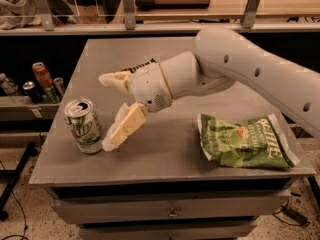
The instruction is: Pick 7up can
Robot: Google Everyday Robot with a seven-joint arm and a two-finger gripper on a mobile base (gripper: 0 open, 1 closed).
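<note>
The 7up can [83,126] stands upright near the front left of the grey table [165,156]. It has a white-silver body, a green logo and a shiny top with a pull tab. My gripper [106,111] is open just to the right of the can. One cream finger [123,128] points down toward the table beside the can's base. The other finger [114,80] points left, behind and above the can. The can is not held.
A green chip bag [243,142] lies flat at the front right of the table. A dark object [139,65] is partly hidden behind my wrist. A red can [42,75] and small dark cans [31,90] stand on a low shelf to the left.
</note>
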